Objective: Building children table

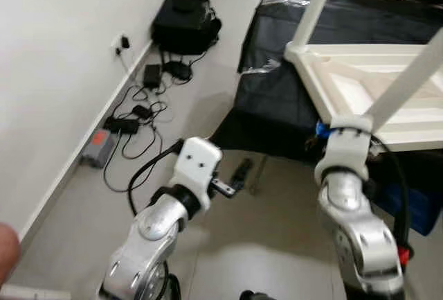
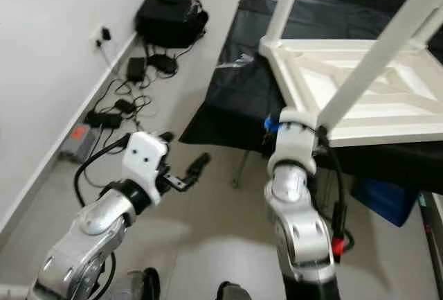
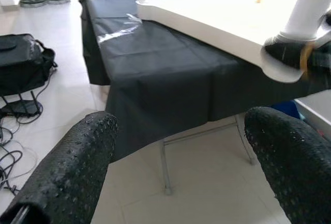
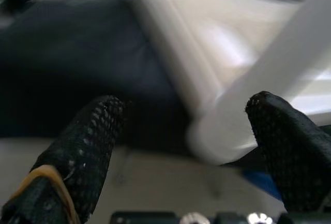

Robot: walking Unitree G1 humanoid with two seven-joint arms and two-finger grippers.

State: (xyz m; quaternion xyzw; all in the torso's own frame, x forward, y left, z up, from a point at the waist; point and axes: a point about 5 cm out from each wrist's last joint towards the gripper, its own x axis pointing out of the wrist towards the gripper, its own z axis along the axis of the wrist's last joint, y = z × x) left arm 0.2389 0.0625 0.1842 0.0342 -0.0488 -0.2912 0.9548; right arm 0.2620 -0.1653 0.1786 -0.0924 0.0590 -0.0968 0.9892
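A white children's table (image 1: 360,82) lies upside down on a black-covered table (image 1: 277,99). Three white legs stand up from it, two at the far corners (image 1: 315,2) and one at the near corner (image 1: 408,78). My right gripper (image 4: 191,131) is open at the near corner, with that leg's base (image 4: 227,125) between its wide-apart fingers (image 4: 88,141); this view is blurred. My left gripper (image 1: 239,172) is open and empty. It hangs just above table height in front of the black cloth's edge (image 3: 170,105), facing it.
A black bag (image 1: 183,23) sits by the left wall, with cables and power adapters (image 1: 131,120) along the skirting. A blue box (image 1: 415,206) stands under the black table, near its metal legs (image 3: 164,167). Pale floor tiles (image 1: 263,244) lie between my arms.
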